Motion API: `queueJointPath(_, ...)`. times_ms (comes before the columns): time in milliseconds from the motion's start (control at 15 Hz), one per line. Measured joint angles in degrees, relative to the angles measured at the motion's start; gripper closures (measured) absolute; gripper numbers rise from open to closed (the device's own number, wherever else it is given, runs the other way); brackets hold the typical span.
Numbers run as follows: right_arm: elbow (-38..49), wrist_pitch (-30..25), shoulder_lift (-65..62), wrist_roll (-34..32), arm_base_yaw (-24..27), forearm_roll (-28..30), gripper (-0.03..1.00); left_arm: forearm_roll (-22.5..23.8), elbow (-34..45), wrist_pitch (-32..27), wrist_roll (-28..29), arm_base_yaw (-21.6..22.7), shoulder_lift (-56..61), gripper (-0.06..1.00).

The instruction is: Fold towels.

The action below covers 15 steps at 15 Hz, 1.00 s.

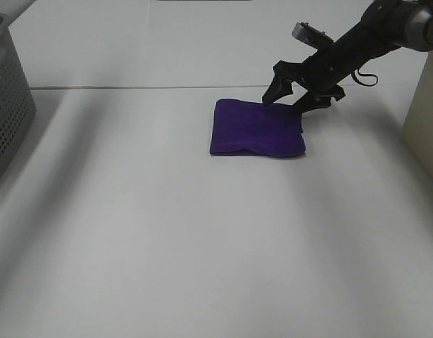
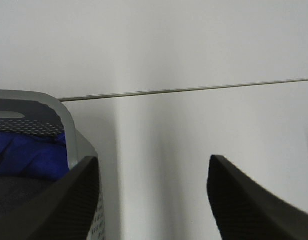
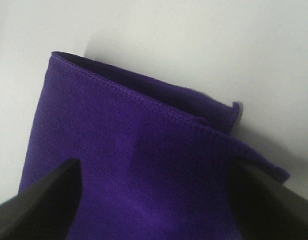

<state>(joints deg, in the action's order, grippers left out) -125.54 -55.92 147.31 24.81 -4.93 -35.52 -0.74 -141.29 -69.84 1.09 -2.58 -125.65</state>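
Exterior high view: the folded purple towel [image 1: 257, 128] lies on the white table [image 1: 202, 246]; the right gripper [image 1: 286, 101], spread, hovers at its two o'clock corner. The left gripper [image 2: 152, 200] gapes beside a basket [image 2: 68, 125].

One purple towel [image 1: 256, 128], one basket [image 1: 6, 98]

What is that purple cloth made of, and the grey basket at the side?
The folded deep purple cloth looks like soft, matte microfibre or fleece: fuzzy nap, stitched hem. The grey perforated basket seems to be moulded plastic, going by its smooth rounded rim and regular holes.
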Motion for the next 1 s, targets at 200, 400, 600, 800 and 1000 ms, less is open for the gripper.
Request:
queueJointPath(200,-3.9,-5.4,-1.0,-0.5,-0.1,-0.9,0.20,0.0,0.0,0.0,-1.1,0.0,0.0,0.36)
queueJointPath(400,-14.6,-12.3,-12.5,-13.2,-1.5,13.7,0.20,0.0,0.3,0.0,-2.3,0.0,0.1,0.36)
queueJointPath(600,-12.3,-13.2,-22.7,-21.4,-0.9,29.3,0.20,4.8,7.6,0.0,-2.8,0.0,3.9,0.36)
queueJointPath(800,3.3,-13.3,-37.9,-22.3,0.6,32.7,0.20,7.0,18.6,0.1,-2.1,0.0,14.0,0.36)
queueJointPath(1000,22.2,-13.5,-55.9,-22.7,0.6,32.8,0.20,6.1,32.6,0.2,0.9,0.0,27.7,0.36)
